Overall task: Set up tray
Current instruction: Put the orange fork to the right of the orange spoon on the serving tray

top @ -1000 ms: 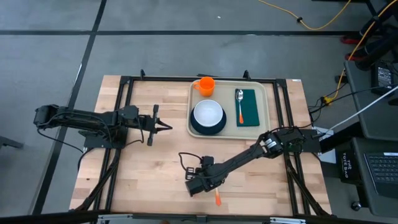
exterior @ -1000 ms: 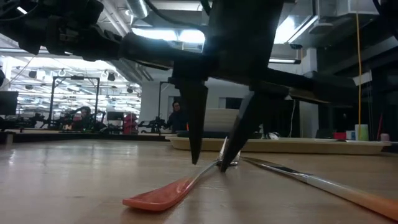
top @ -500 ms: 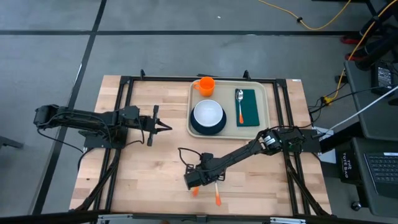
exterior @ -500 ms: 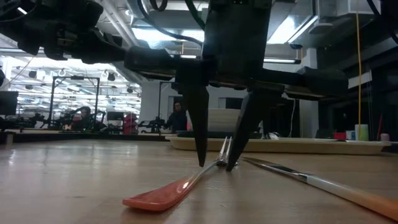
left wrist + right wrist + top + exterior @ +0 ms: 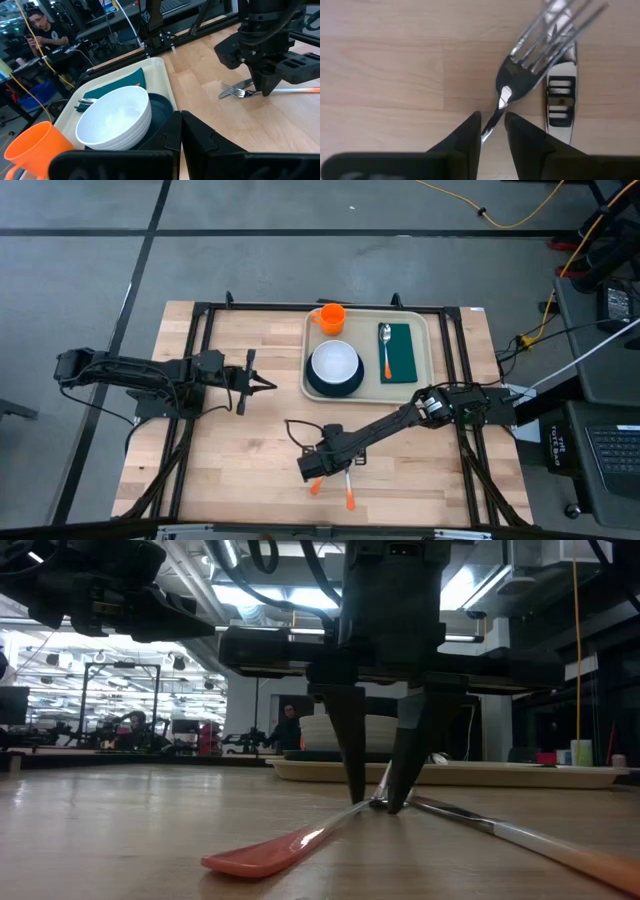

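Observation:
The beige tray (image 5: pixel 425 345) lies at the table's far side. It holds an orange cup (image 5: pixel 331 316), a white bowl (image 5: pixel 334 363) on a dark plate, and a spoon on a green napkin (image 5: pixel 401 352). A fork (image 5: pixel 540 45) and a knife (image 5: pixel 561 95), both orange-handled, lie on the wood near the front edge, the fork's tines over the knife's blade. My right gripper (image 5: pixel 492 127) points down, open by a narrow gap, one finger on either side of the fork's neck. My left gripper (image 5: pixel 270 385) waits shut at the table's left.
The fork's orange handle (image 5: pixel 260 855) points toward the near edge, and the knife's handle (image 5: pixel 590 865) does too. Black frame rails (image 5: pixel 200 360) run along the table's left and right. Bare wood lies between my left gripper and the cutlery.
My right gripper has turned about its own axis above the fork, and its fingers have drawn closer together around the fork's neck. The fork and knife lie where they were.

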{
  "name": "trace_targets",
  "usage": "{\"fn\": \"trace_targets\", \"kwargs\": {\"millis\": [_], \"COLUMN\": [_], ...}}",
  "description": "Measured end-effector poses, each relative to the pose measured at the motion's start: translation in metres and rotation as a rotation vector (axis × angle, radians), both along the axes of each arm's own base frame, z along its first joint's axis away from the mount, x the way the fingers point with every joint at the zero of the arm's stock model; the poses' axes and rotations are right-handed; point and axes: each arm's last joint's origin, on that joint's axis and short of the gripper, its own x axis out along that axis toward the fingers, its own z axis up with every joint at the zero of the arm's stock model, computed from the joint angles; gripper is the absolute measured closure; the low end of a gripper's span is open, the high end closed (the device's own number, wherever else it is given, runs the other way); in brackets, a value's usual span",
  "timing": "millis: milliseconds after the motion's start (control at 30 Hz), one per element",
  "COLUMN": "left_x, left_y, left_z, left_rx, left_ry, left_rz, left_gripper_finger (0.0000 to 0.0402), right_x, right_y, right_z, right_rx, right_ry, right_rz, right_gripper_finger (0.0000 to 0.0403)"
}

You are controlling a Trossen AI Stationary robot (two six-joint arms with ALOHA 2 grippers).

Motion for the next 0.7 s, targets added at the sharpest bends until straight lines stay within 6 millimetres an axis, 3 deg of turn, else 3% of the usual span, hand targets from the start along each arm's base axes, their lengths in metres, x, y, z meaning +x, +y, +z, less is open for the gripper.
{"fn": "trace_targets", "kwargs": {"millis": [400,700], "left_x": [0.0000,0.0000], "left_y": [0.0000,0.0000], "left_z": [0.0000,0.0001], "left_rx": [0.000,0.000], "left_ry": [0.000,-0.001], "left_rz": [0.000,0.000], "left_gripper_finger": [0.0400,0.0395], "right_x": [0.0000,0.0002], "right_y": [-0.0010,-0.0006], "right_z": [-0.0004,-0.0008], "right_rx": [-0.006,-0.007], "right_ry": [0.012,0.013], "right_rz": [0.091,0.133], "right_gripper_finger": [0.0347,0.0355]}}
